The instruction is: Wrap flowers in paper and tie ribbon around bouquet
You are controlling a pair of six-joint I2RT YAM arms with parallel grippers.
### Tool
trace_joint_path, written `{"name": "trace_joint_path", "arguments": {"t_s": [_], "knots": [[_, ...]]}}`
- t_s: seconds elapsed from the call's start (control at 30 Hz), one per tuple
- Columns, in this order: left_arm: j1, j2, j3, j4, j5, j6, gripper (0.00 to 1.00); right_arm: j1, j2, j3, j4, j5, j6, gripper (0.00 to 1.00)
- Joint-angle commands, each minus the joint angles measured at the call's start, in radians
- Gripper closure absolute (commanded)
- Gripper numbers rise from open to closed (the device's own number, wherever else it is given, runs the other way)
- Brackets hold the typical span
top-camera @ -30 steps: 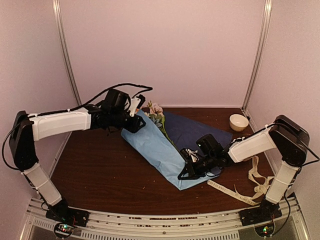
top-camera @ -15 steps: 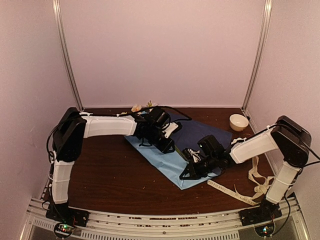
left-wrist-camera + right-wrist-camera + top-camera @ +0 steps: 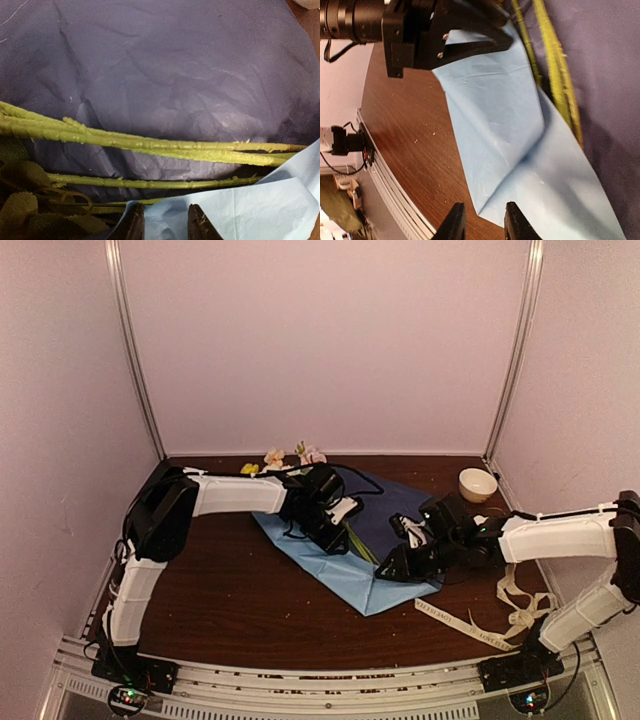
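Observation:
The paper [image 3: 400, 505] lies navy face up on the table, its light-blue flap [image 3: 330, 560] folded over from the left. The flowers' green stems [image 3: 150, 145] run across the navy face, and the blooms [image 3: 308, 453] lie at the back edge. My left gripper [image 3: 165, 227] rests part open at the flap's light-blue edge [image 3: 250, 205] beside the stems [image 3: 360, 540]. My right gripper [image 3: 482, 225] hangs open over the flap's near corner [image 3: 500, 110], holding nothing. The ribbon [image 3: 480, 625] lies loose at the front right. No bouquet cone is in view.
A white scalloped bowl [image 3: 477, 483] stands at the back right near the wall. Pale walls close in the brown table [image 3: 220, 590] on three sides. The left arm [image 3: 235, 495] stretches across the back left of the table.
My left gripper has come down to the flap's edge beside the stems. My right gripper has opened and let go of the flap's near corner, and its arm has stretched out to the right.

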State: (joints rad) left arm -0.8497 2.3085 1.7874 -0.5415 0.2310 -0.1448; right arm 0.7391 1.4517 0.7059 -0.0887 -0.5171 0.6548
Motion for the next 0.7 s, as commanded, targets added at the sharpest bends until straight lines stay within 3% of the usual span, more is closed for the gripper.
{"name": "trace_joint_path", "arguments": {"t_s": [0.0,0.13,0.3,0.5,0.67], "knots": [[0.007,0.040,-0.054,-0.010,0.036,-0.023,0.67,-0.012,-0.157,-0.007,-0.309,0.289,0.029,0.59],[0.008,0.030,-0.086,0.016,0.030,-0.032,0.67,-0.026,-0.265,-0.034,-0.495,0.435,0.190,0.41],[0.009,0.019,-0.098,0.031,0.023,-0.036,0.68,-0.068,-0.275,-0.039,-0.564,0.374,0.308,0.33],[0.008,0.006,-0.107,0.034,-0.004,-0.026,0.68,-0.146,-0.170,-0.061,-0.554,0.294,0.365,0.32],[0.009,0.003,-0.111,0.041,-0.010,-0.023,0.68,-0.233,-0.102,-0.094,-0.453,0.236,0.306,0.34]]}}
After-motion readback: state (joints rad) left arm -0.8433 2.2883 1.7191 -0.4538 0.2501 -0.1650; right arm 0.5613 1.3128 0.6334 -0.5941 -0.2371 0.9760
